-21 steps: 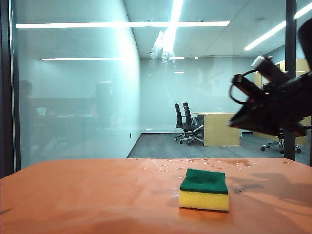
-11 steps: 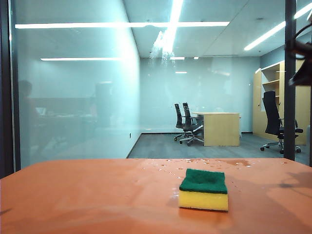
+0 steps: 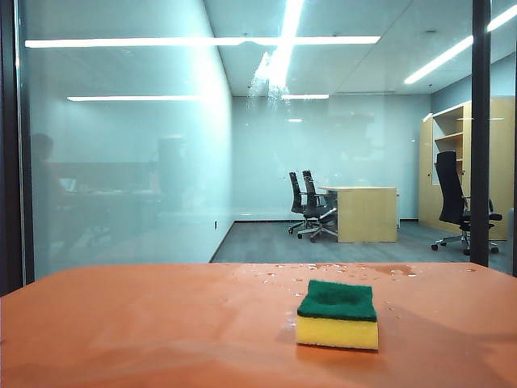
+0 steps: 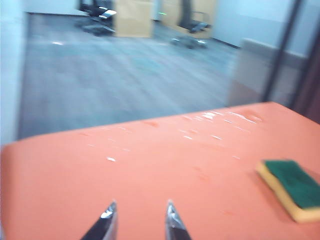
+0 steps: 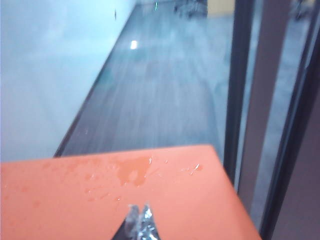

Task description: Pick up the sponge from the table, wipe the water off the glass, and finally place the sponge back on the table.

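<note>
On the table (image 3: 161, 323), unbranded sponge (image 3: 337, 314) lying free, left pincer (image 4: 136, 220) parted, right pincer (image 5: 139, 220) closed, both empty

All views over table (image 3: 145, 323)

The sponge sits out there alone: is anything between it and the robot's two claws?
Nothing visible. The sponge lies on bare table, off to one side of the open, empty left gripper. The shut right gripper sits over the table's wet corner; the sponge isn't in its view.
</note>
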Available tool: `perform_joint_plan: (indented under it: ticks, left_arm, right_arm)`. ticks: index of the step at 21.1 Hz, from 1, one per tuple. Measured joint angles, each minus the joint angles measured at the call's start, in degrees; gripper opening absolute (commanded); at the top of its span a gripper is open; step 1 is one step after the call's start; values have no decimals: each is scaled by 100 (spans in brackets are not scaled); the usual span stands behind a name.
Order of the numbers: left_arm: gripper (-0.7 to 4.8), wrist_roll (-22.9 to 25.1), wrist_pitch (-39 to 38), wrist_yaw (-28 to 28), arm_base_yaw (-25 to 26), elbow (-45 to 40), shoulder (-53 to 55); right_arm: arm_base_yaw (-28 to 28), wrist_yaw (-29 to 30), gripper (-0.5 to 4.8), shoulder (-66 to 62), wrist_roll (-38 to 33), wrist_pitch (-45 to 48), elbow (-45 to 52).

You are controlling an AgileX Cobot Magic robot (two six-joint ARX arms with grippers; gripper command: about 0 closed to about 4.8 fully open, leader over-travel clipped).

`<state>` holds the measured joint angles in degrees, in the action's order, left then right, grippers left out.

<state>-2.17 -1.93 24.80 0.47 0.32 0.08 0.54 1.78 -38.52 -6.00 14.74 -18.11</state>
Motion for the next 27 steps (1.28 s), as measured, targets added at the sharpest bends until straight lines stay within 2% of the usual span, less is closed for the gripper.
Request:
perform_joint_plan:
  ticks: [4, 8, 11, 12, 13, 18, 23, 27]
  left_arm:
    - [114, 20, 70, -538, 0, 0, 0]
    - [114, 413, 85, -1366, 0, 0, 0]
    - [108, 527, 111, -1735, 0, 0, 0]
    - [41, 564, 138, -1775, 0, 0, 0]
    - [-2, 664, 186, -1812, 0, 0, 0]
    - [-6, 1019, 216, -1993, 0, 0, -2]
    - [-6, 1051, 216, -2444, 0, 0, -2]
    - [-6, 1051, 216, -2540, 0, 0, -2]
  right_arm:
    - [0, -57, -9, 743, -15, -68, 544]
    - [0, -59, -9, 1379, -15, -223, 979]
    - [2, -72, -9, 1790, -15, -352, 1150]
    - [2, -79, -9, 1827, -15, -352, 1152]
    - [2, -92, -9, 1934, -15, -334, 1200]
    - [2, -94, -9, 2236, -15, -433, 1530]
    - [2, 155, -9, 2520, 37, -682, 1676]
    - [2, 212, -9, 2522, 280, -914, 1703]
